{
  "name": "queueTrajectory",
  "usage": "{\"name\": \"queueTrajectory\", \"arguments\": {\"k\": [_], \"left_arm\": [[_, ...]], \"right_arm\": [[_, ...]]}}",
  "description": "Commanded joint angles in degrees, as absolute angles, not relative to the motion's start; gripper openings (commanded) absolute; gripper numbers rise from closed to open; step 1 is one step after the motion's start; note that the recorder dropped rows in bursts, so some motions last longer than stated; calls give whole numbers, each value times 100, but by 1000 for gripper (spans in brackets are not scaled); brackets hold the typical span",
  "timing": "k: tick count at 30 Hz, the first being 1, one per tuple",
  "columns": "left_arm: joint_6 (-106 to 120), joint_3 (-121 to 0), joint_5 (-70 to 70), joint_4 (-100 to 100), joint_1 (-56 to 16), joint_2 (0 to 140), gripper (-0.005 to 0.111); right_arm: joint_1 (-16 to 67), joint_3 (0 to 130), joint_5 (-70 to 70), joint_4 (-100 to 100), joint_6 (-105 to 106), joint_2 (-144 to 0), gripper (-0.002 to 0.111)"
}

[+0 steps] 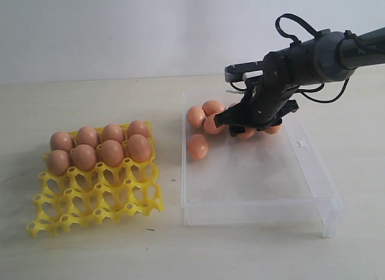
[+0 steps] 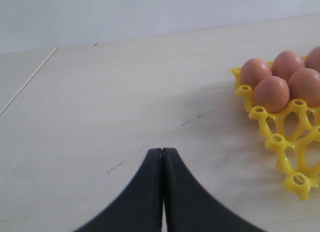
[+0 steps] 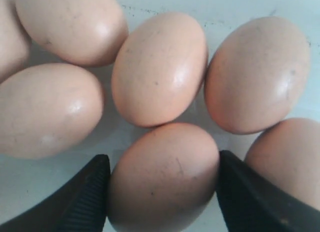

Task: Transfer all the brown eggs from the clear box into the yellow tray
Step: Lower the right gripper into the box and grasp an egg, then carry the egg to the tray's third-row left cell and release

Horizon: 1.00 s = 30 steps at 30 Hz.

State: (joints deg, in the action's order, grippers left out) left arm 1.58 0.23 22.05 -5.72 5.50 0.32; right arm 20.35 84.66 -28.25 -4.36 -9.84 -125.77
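Brown egg lies between the right tool's jaws.

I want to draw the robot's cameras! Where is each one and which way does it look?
Exterior view: off the arms, looking down at yellow tray and clear box; right arm shows.
Left wrist view: rides its arm, facing along the table; shut left gripper shows.
Right wrist view: rides its arm, facing brown eggs close up; right gripper straddles one.
Shared: exterior and left wrist see the tray.

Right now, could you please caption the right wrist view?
Right hand flanks one brown egg among others in the clear box.
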Motion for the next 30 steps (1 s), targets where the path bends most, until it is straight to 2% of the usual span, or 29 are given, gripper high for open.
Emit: {"name": "queueTrajectory", "arguments": {"k": [1,3,9,11,14,19,27,30], "left_arm": [[128,0,2158,-578,513,0,0],[128,0,2158,-578,513,0,0],[128,0,2158,-578,513,0,0],[128,0,2158,-578,513,0,0],[128,0,2158,-578,513,0,0],[128,0,2158,-578,513,0,0],[128,0,2158,-578,513,0,0],[128,0,2158,-578,513,0,0]], "right_arm": [[2008,8504,-2960,-440,-1066,-12565,13],[2008,8504,-3181,-461,-1055,-12531,0],[2663,8424,-4099,-503,-639,-12043,0],[2921,8106,-3465,-555,-639,-11766,0],[3390,7428,-1786,-681,-663,-11303,0],[4023,7031,-66,-907,-663,-11142,0],[4701,7016,1973,-1668,-816,-11556,0],[4824,7136,2282,-1681,-827,-11848,0]]}}
